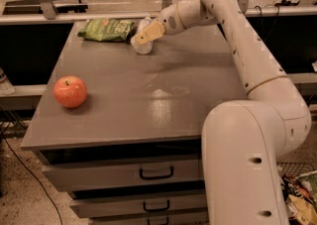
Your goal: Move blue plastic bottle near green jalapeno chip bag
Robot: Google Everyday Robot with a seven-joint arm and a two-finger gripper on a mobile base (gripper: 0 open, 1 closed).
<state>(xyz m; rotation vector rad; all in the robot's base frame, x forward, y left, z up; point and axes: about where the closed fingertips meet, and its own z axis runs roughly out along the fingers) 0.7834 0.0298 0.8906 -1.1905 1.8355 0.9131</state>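
white arm (250, 65), tan claw (142, 37) at tip

You find the green jalapeno chip bag (105, 29) lying flat at the back left of the grey tabletop (148, 100). It is crinkled, its long side runs left to right, and its face carries white lettering. Just beside its right end stands the blue plastic bottle (143, 47), pale and clear; you cannot tell whether the two touch. The gripper (140, 38) is open at the bottle and covers much of its front. The bottle's lower end shows below it, down at the tabletop
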